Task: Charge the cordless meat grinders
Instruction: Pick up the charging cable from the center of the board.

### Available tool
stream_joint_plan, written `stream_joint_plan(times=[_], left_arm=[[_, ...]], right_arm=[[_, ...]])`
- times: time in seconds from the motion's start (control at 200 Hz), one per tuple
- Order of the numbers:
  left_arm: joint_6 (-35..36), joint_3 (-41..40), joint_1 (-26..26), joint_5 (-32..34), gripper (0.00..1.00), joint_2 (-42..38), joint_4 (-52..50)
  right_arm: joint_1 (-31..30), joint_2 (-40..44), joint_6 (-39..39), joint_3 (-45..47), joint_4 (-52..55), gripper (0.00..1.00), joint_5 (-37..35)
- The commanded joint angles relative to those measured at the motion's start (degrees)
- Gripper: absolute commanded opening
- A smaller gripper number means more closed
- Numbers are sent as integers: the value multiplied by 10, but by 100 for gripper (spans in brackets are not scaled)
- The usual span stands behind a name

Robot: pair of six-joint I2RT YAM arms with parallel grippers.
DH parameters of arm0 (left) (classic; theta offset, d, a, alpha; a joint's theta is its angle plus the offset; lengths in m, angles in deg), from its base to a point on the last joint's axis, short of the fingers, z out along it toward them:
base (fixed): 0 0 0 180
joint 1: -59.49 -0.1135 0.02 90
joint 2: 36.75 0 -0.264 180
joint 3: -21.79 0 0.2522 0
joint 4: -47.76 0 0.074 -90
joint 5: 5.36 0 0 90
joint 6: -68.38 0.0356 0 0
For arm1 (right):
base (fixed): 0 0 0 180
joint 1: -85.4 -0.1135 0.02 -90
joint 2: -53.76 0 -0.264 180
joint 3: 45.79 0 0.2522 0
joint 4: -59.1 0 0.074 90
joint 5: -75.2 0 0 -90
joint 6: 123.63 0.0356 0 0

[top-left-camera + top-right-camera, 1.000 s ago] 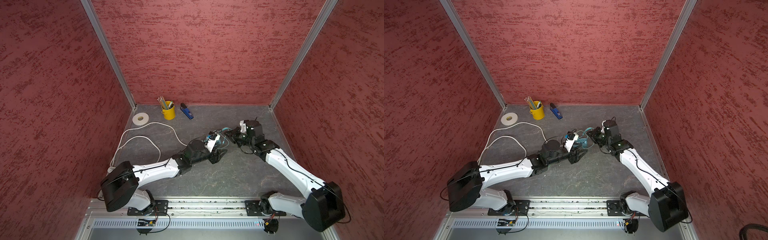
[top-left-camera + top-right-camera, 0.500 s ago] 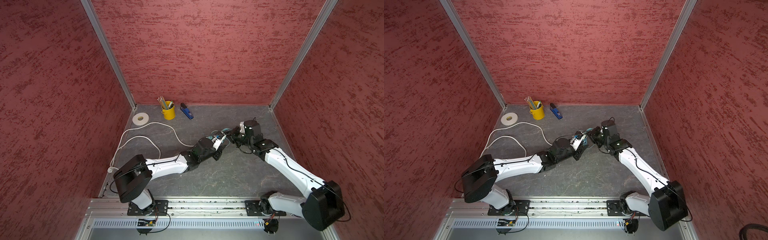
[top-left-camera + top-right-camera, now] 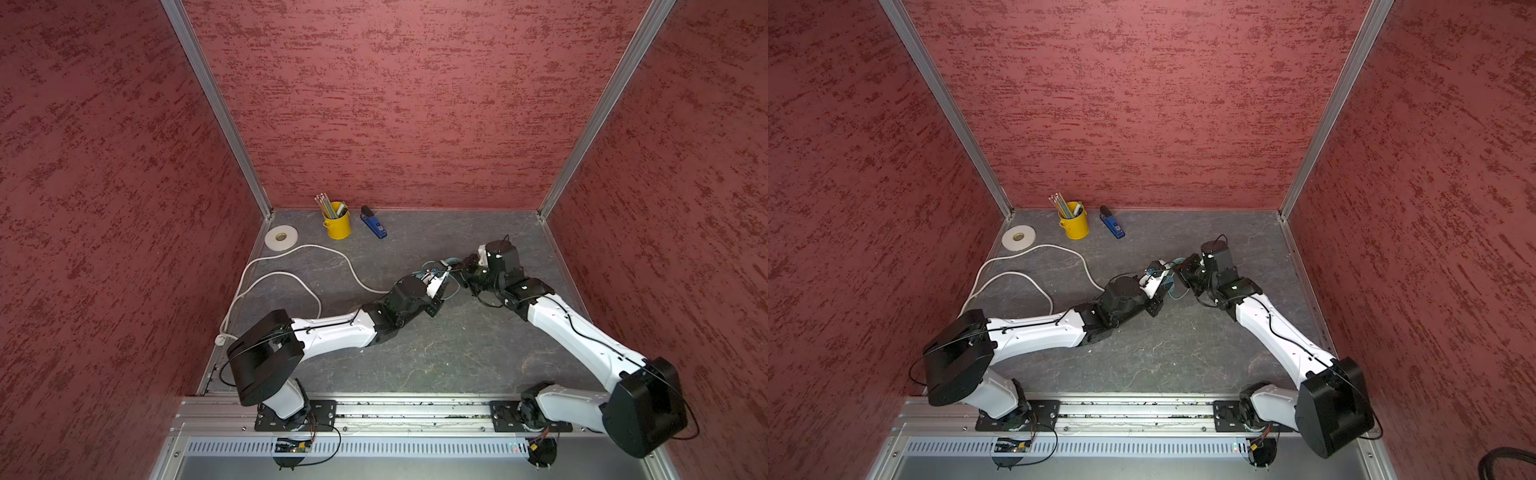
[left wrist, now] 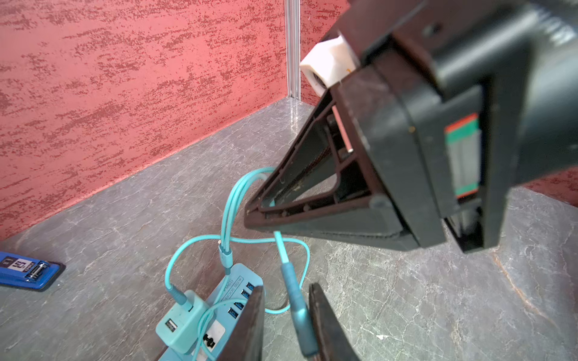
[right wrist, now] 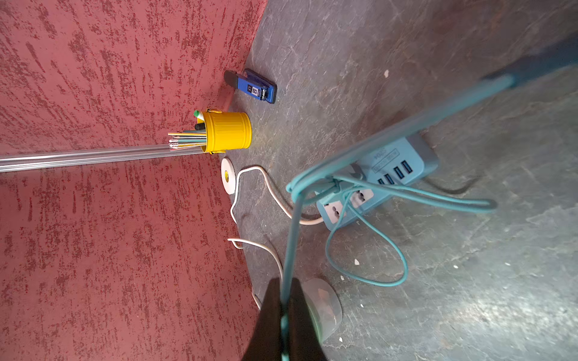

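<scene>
Partly hidden, the mint grinder (image 5: 327, 308) looks domed; right claw (image 5: 283, 281) pinches cable (image 5: 292, 231), left claw (image 4: 287, 286) unclenched.

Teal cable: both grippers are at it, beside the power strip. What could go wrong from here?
1. The plug of the teal cable lies against one finger of the left gripper, with a gap to the other; closing could twist it or let it slip.
2. The right gripper is shut on the cable, whose loops cross the power strip; a pull could drag the strip or snag.
</scene>
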Motion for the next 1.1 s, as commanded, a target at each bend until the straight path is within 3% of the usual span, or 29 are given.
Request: stream_joint_plan(times=[0.0,0.165,0.24,0.316,0.396,0.511,0.671,0.791,0.862,0.987,1.097], left_arm=[[12,0,3,-2,19,-7,19],[17,-4,3,-11,0,-13,24],[18,-5,3,-15,0,-18,22],[12,-6,-1,-23,0,-25,11],[-15,-11,-21,-61,0,-41,-7],[-85,-27,-79,-167,0,-71,-29],[-169,-37,-162,-344,0,-104,-60],[-212,-41,-210,-469,0,-116,-77],[-229,-47,-230,-503,0,-127,-91],[-238,-64,-255,-561,0,-144,-99],[-234,-62,-267,-607,0,-150,-113]], right_arm=[[-4,-1,2,-9,-2,0,-10],[-4,0,0,-5,-5,0,-11],[-4,4,-7,-2,-10,0,-14],[-4,12,-34,-3,-16,33,-24],[-3,34,-102,-10,-25,53,-43],[-1,81,-282,-11,-45,63,-63],[0,135,-575,-2,-52,62,-67],[-1,148,-822,18,-49,58,23],[-1,152,-956,28,-39,57,77],[-2,139,-1122,38,-59,54,140],[-9,102,-1212,21,-45,51,190]])
